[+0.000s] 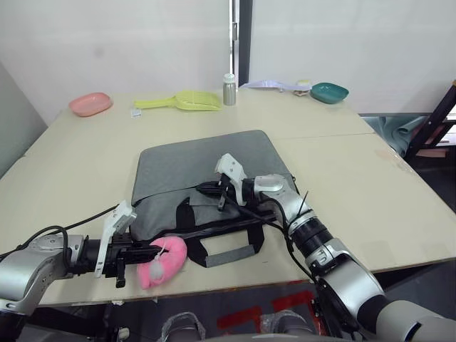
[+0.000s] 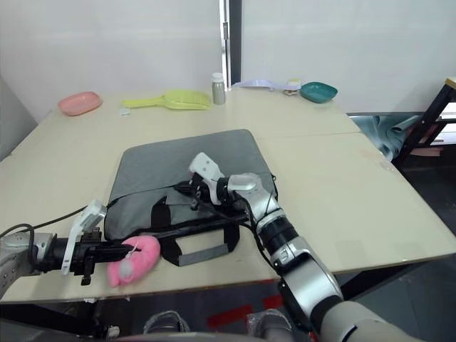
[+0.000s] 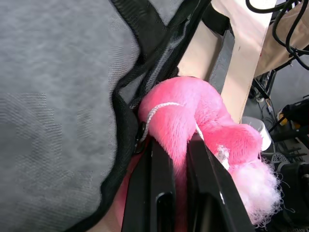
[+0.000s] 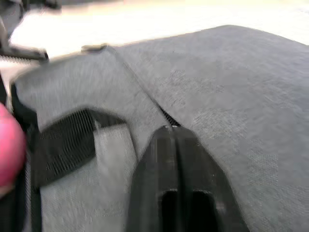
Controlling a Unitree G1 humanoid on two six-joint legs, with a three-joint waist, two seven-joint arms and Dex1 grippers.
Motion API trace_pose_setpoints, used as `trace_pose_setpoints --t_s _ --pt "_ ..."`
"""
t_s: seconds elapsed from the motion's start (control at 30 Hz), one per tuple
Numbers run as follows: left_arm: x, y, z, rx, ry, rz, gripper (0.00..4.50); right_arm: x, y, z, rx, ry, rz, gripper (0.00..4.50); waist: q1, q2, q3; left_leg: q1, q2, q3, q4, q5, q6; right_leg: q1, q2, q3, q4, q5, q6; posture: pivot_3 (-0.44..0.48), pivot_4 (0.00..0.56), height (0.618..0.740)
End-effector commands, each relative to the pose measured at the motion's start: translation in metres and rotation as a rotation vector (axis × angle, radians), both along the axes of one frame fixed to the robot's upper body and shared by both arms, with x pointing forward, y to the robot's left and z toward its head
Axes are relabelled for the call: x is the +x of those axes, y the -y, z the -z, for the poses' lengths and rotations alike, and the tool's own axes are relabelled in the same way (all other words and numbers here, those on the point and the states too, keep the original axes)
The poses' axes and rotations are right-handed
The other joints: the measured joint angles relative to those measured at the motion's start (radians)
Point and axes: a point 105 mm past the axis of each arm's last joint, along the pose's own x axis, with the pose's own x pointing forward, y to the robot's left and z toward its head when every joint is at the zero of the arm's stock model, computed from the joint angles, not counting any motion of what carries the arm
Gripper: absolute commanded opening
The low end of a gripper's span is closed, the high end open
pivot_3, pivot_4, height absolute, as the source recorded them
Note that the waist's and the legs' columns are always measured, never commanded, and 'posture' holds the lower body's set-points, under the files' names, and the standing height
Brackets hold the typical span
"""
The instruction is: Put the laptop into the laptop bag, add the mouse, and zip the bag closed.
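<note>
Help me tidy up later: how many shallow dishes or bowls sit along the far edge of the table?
2. A pink dish at the far left corner, and a teal bowl at the far right, beyond the yellow scoop and small bottle. None looks hidden.

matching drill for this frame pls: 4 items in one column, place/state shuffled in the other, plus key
1. laptop bag
2. pink plush toy
3. right gripper
4. teal bowl

A. far end of the table, on the robot's right
B. clamped between the left gripper's fingers at the near table edge
C. flat in the middle of the table
D. shut at the bag's zipper line

Pairs: 1-C, 2-B, 3-D, 4-A
</note>
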Motion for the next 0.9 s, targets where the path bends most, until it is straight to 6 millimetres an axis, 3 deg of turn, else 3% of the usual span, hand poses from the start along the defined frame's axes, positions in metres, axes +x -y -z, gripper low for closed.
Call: trace_pose_setpoints --t_s 0.03,0.2,0.27,0.33,0.5,0.63,0.73,0.9 --pt "0.004 -0.017 0.004 0.078 0.003 -0.06 0.0 0.002 0.029 -0.045 0.095 0.021 0.034 1.54 0.005 0.001 0.002 -0.001 0.0 0.0 0.0 0.0 0.0 0.0 0.0 0.0 -0.002 0.0 0.0 0.0 0.15 0.74" --pt "0.002 -0.017 0.004 0.076 0.001 -0.059 0.0 0.006 0.099 -0.067 0.041 -0.005 0.146 3.29 0.013 0.0 0.001 -0.001 0.0 0.001 -0.003 0.0 0.0 0.002 0.0 0.0 -0.009 0.001 0.001 0.0 0.15 0.74" --pt "0.001 -0.017 0.005 0.075 0.0 -0.059 0.0 0.007 0.125 -0.067 -0.007 -0.03 0.194 4.08 0.014 0.0 0.001 0.0 0.0 0.001 -0.005 0.0 -0.001 0.002 0.0 -0.001 -0.009 0.001 0.001 0.0 0.15 0.74" --pt "0.0 -0.019 0.005 0.074 -0.002 -0.062 0.0 0.003 0.165 -0.06 -0.06 -0.154 0.258 4.45 0.015 0.001 0.002 0.0 0.0 0.001 -0.005 0.0 -0.001 0.002 0.0 0.0 -0.009 0.001 0.002 0.0 0.15 0.74" --pt "0.0 -0.021 0.006 0.075 -0.003 -0.069 0.0 -0.009 0.214 -0.035 -0.09 -0.398 0.389 4.45 0.009 0.001 0.002 0.001 0.0 0.002 -0.005 0.0 0.0 0.002 0.001 0.001 -0.008 0.001 0.001 0.0 0.15 0.74" --pt "0.002 -0.018 0.006 0.072 -0.001 -0.062 0.0 -0.01 0.215 -0.019 -0.068 -0.481 0.432 4.45 0.008 0.001 0.002 0.001 0.0 0.002 -0.003 0.0 0.0 0.001 0.001 0.002 -0.006 0.001 0.001 0.0 0.15 0.74" --pt "0.004 -0.018 0.006 0.072 0.002 -0.058 0.0 -0.01 0.208 -0.02 -0.002 -0.526 0.427 4.45 0.01 0.001 0.002 0.001 0.0 0.002 -0.001 0.0 0.0 0.001 0.001 0.002 -0.003 0.001 0.001 0.0 0.15 0.74" --pt "0.005 -0.018 0.005 0.078 0.002 -0.053 0.0 -0.015 0.208 -0.019 0.043 -0.585 0.428 2.9 0.024 0.001 0.002 0.001 0.0 0.002 0.001 0.001 0.0 0.001 0.0 0.002 -0.003 0.001 0.001 0.0 0.15 0.74"
